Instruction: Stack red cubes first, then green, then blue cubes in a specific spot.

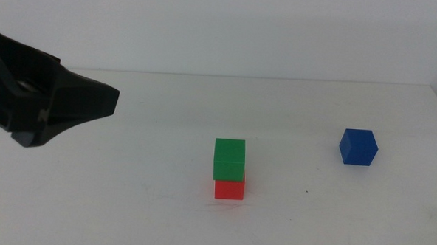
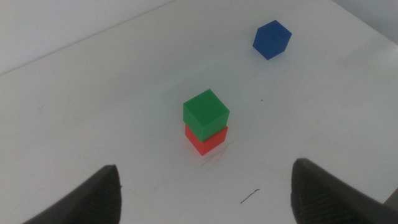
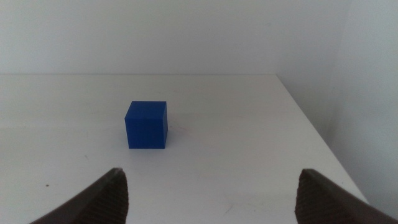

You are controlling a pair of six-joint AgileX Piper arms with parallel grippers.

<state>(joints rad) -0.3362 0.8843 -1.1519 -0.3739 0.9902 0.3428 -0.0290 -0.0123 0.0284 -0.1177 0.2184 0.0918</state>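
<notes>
Judging blue cube [image 3: 147, 125]: prob. light, rigid, matte faces, so we'd pinch two opposite flat sides mid-height. It sits alone on worktop [image 1: 126, 200], well apart from green cube [image 1: 229, 159] stacked on red cube [image 1: 229, 189]. Right gripper [image 3: 208, 199] low, facing it, fingers spread, empty. Left gripper [image 2: 205, 199] raised at left side, fingers released too.

- Lighting: bright, even and diffuse; we find no glare on the white table [image 1: 332, 216].
- Shadows: faint and soft, only a slight grey patch beside the blue cube [image 3: 147, 124] and the stacked green cube [image 2: 206, 112].
- Focus: we see cube edges crisp in all views; the left gripper [image 1: 94, 102] looms dark and slightly blurred.
- Wrist views: jaw tips soft, out of focus.
</notes>
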